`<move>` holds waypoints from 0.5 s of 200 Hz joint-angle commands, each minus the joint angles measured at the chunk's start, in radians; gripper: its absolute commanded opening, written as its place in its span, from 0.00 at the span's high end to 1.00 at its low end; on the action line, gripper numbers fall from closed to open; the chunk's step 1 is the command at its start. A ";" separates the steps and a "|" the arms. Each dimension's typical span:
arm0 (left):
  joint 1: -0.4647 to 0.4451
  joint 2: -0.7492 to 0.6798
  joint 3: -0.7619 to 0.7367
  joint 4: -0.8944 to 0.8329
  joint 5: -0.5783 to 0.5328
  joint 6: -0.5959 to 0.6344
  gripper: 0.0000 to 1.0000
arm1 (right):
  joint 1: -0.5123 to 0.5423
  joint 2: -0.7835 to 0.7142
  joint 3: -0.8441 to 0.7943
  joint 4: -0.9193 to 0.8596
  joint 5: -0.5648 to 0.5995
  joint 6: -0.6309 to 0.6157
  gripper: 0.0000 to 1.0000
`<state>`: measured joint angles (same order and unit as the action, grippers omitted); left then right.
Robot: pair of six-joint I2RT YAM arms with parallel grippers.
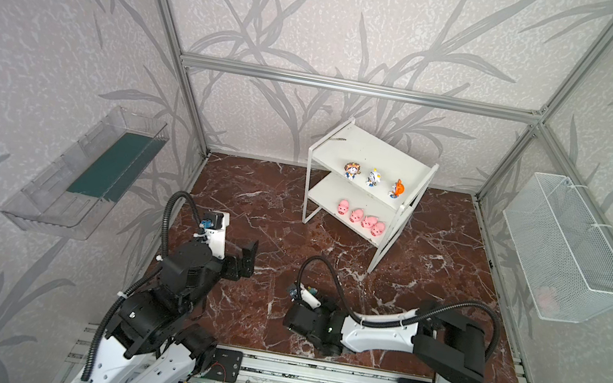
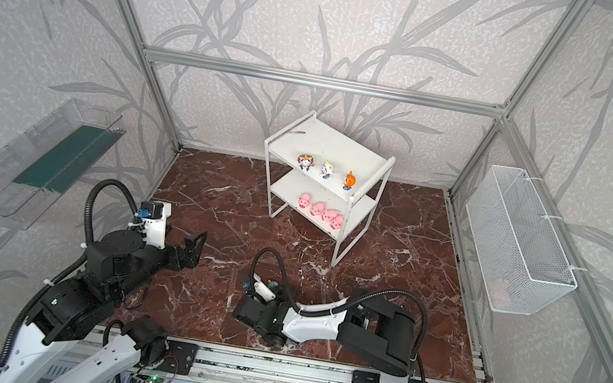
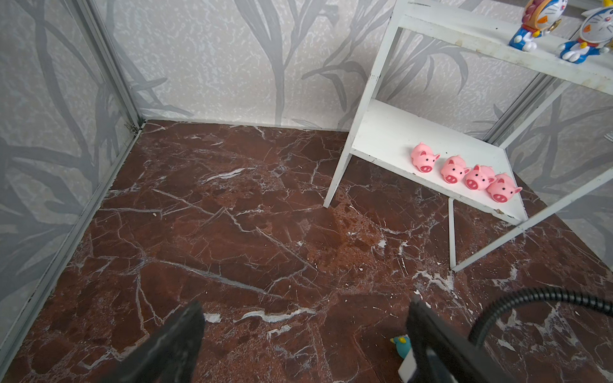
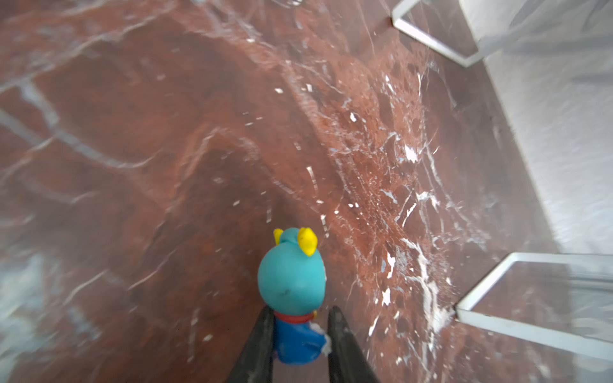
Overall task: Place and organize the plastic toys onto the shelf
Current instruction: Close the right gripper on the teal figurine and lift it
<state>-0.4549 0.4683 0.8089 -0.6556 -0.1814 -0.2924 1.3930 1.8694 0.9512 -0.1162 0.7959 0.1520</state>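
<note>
**While the teal figurine sits between the fingers, make sure of the grip**

Because the right gripper [image 4: 300, 310] has its two black fingers close against either side of the small plastic figurine with the teal head and blue body [image 4: 292, 282], the grip is the first thing to settle. The toy is low over the red-brown marble tabletop [image 1: 251, 208], well short of the white two-tier shelf [image 1: 370, 150]. The fingers look to touch the body, but whether they truly pinch it I cannot tell. They sit low on the narrow body with the big head out past the tips, so I judge the toy could swivel or slip. A firm, centred squeeze before lifting would serve best.

The upper board carries a brown-crowned figurine [image 1: 352, 170], a white-and-gold figurine [image 1: 372, 177] and an orange-crested figurine [image 1: 397, 188] in a row. Four round pink plastic pigs [image 1: 361, 216] line the lower board. The bare stretch of upper board to the left of the brown-crowned figurine, in both top views, looks the fitting place.

Rise well above the shelf's frame, come in from the front and turn the wrist so the feet go down. Let go only once the toy stands, clear of its neighbour. The left gripper [image 3: 305, 306], fingers wide apart and empty, hangs over the tabletop's left side, out of the path.
</note>
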 commanded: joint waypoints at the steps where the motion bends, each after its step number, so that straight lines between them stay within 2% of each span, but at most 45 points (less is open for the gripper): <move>1: 0.005 0.011 -0.006 0.026 0.003 -0.014 0.04 | 0.109 -0.041 -0.023 0.018 0.042 -0.092 0.39; 19: 0.005 0.024 -0.006 0.030 0.008 -0.010 0.04 | 0.129 -0.171 -0.093 0.078 -0.103 -0.088 0.22; 35: 0.005 0.035 -0.008 0.037 0.014 -0.010 0.04 | 0.120 -0.292 -0.155 0.106 -0.137 -0.084 0.17; 72: 0.007 0.042 -0.005 0.049 0.028 -0.011 0.04 | -0.049 -0.480 -0.255 0.108 -0.341 0.031 0.16; 100: 0.009 0.041 -0.009 0.047 0.041 -0.013 0.04 | -0.133 -0.514 -0.291 0.155 -0.441 0.095 0.19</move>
<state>-0.4530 0.5083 0.8085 -0.6228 -0.1558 -0.2916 1.2957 1.3685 0.6907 -0.0044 0.4889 0.1673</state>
